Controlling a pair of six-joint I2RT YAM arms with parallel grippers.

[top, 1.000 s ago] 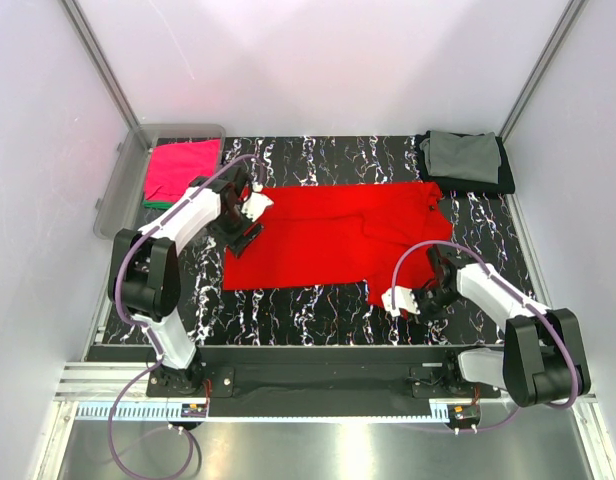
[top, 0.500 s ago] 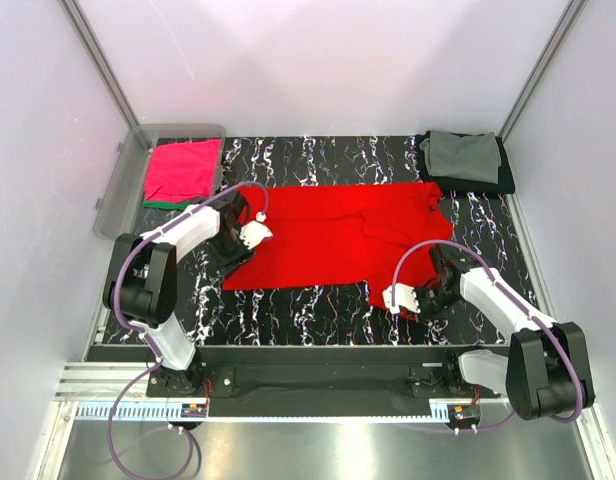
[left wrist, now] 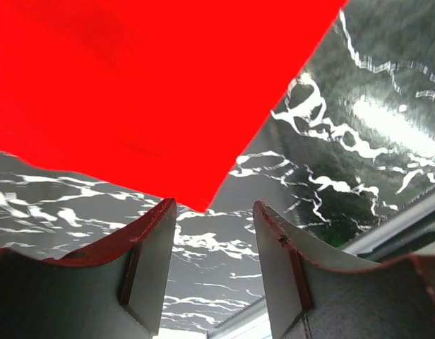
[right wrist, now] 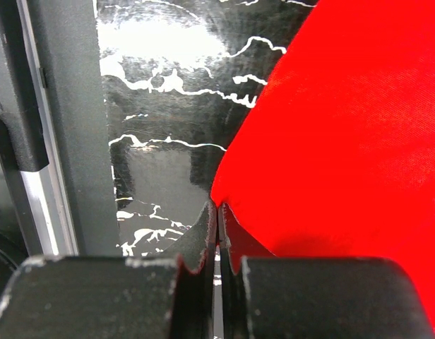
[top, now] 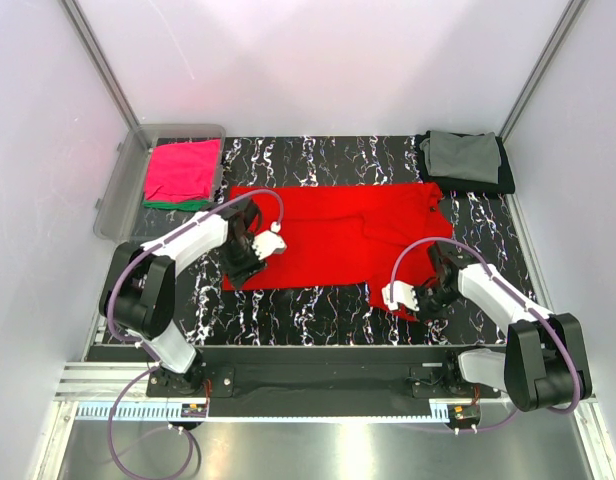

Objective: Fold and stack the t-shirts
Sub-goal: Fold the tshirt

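The bright red t-shirt lies spread flat across the middle of the black marbled table. My left gripper is open and empty just above the shirt's near-left corner; in the left wrist view that corner points in between my fingers. My right gripper is shut on the shirt's near-right edge; the right wrist view shows the jaws closed at the red cloth. A magenta-pink shirt lies folded on a green one. A grey shirt lies on a black one.
The clear plastic bin stands at the far left, with the magenta and green shirts lying partly inside it. The grey and black pile sits in the far right corner. The table's metal front rail runs close to my right gripper.
My left gripper has moved along the shirt's left edge from its far part to the near-left corner. The right gripper has barely shifted.
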